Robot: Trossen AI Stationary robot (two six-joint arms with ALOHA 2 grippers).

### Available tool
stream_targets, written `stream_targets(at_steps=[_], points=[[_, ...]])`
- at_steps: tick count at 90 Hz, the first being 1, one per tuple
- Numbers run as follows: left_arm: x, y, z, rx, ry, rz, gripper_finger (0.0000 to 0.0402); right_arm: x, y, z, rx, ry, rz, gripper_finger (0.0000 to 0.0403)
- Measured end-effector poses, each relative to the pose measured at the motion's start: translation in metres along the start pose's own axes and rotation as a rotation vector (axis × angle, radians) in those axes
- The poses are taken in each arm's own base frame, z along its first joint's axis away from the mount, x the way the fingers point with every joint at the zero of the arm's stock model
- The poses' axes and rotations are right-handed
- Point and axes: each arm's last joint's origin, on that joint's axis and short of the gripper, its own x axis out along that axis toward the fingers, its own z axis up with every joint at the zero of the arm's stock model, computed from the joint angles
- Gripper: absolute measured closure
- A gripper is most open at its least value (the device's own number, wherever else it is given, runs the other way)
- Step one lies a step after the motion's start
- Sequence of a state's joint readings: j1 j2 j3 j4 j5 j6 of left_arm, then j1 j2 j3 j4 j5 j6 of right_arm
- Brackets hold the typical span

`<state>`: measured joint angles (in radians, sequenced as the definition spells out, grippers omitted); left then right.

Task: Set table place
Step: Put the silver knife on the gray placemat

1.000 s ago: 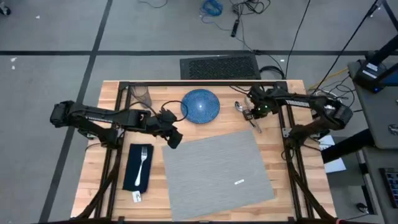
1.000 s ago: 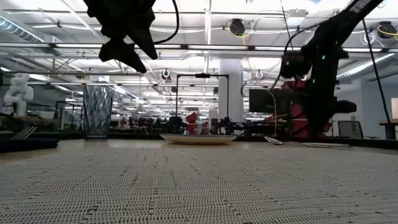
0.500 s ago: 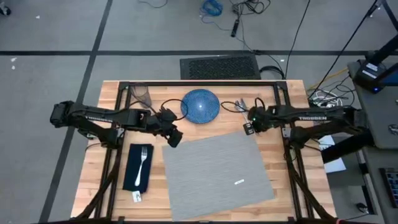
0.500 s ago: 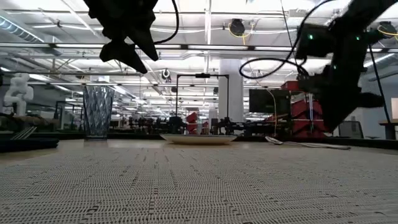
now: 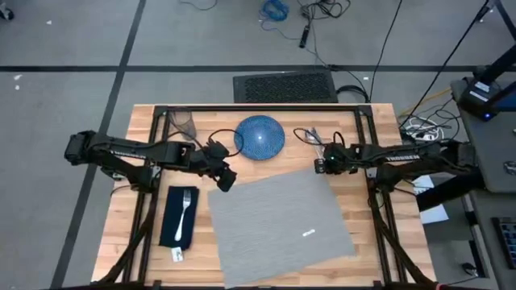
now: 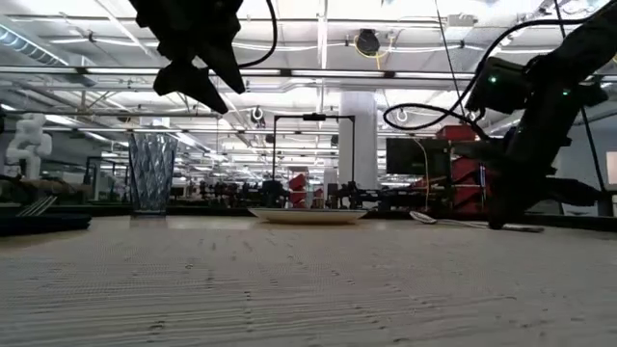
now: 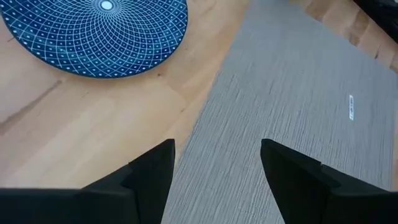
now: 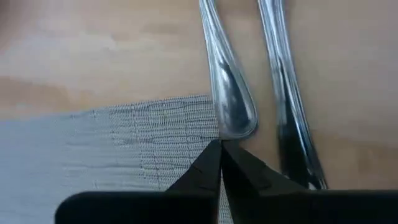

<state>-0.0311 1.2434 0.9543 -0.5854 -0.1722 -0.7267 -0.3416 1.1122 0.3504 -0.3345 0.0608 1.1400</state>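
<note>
- Well to the left of the large grey woven rectangular placemat [image 5: 278,221], a navy cloth napkin [image 5: 173,229] is lying on the light wooden table [image 5: 359,193] with a silver fork [image 5: 186,208] on top of it. A clear faceted glass [image 5: 184,123] is standing farther back, beyond the napkin.
- The left gripper [image 5: 226,181] is hovering over the placemat's far left corner. Its fingers [image 7: 149,171] are spread wide and holding nothing, and it has not moved in the last second.
- Just beyond the placemat's far edge, the round blue patterned plate [image 5: 260,135] is sitting on bare wood, not yet on the mat.
- The placemat itself is sliding. Since a moment ago it has shifted and turned slightly towards the napkin, and from table height its weave is smearing.
- The right gripper [image 5: 321,166] has dropped from the cutlery down to the placemat's far right corner. Its fingertips [image 8: 214,163] are pressed together, apparently pinching that corner and dragging it.
- Two silver pieces of cutlery [image 5: 313,137] are lying just past that corner, their handles nearly touching it.
- My guess is the mat is being squared up first, so the plate, cutlery, napkin and glass are all waiting to be placed.
</note>
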Motion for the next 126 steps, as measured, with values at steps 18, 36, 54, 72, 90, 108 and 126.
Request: stream_targets(at_steps=[18, 36, 54, 72, 90, 108, 126], points=[[0.0, 0.0, 0.0, 0.0, -0.001, -0.001, 0.0178, -0.004, 0.0, 0.01, 0.02, -0.078, 0.031, 0.0403], [0.0, 0.0, 0.0, 0.0, -0.01, 0.011, 0.0178, -0.008, -0.011, 0.019, 0.05, -0.13, -0.044, 0.0403], [0.0, 0.0, 0.0, 0.0, -0.011, 0.012, 0.0178, -0.009, -0.021, 0.028, 0.038, -0.122, -0.098, 0.0403], [0.0, 0.0, 0.0, 0.0, -0.011, 0.012, 0.0178, -0.009, -0.025, 0.031, 0.003, -0.078, -0.092, 0.0403], [0.0, 0.0, 0.0, 0.001, -0.013, 0.015, 0.0178, -0.01, -0.029, 0.022, -0.046, 0.017, -0.141, 0.0403], [0.0, 0.0, 0.0, 0.001, -0.013, 0.015, 0.0178, -0.012, -0.024, 0.013, -0.039, -0.023, -0.154, 0.0403], [0.0, 0.0, 0.0, 0.001, -0.013, 0.015, 0.0178, -0.014, -0.009, 0.024, -0.074, -0.154, -0.006, 0.0394]])
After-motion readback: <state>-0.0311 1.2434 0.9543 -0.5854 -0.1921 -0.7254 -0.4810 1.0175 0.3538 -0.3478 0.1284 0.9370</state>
